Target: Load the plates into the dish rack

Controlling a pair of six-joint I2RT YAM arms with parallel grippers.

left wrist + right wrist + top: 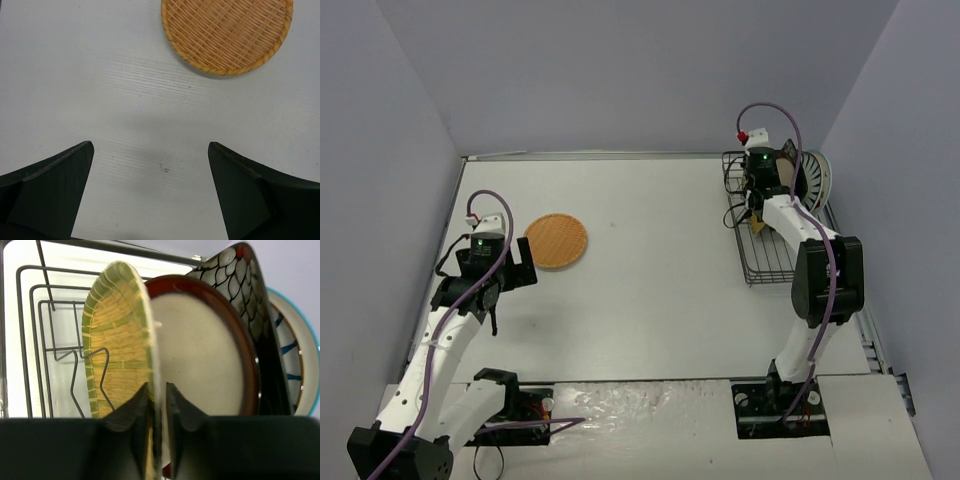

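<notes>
The round orange-brown plate (556, 241) lies flat on the table; it also shows in the left wrist view (227, 32). My left gripper (510, 275) hovers just near-left of it, open and empty (150, 145). My right gripper (760, 185) is at the far end of the black wire dish rack (765, 262). It is opening around the rim of the yellow woven-look plate (115, 340), which stands upright in the rack. Behind it stand the red-rimmed beige plate (205, 355), the black floral plate (240, 285) and a white striped plate (295, 355). The watermelon plate is hidden.
The rack's near half (770, 270) holds no plates, and its wire tines (45, 340) stand left of the yellow plate. Grey walls close in the table on the left, back and right. Both arm bases sit at the near edge.
</notes>
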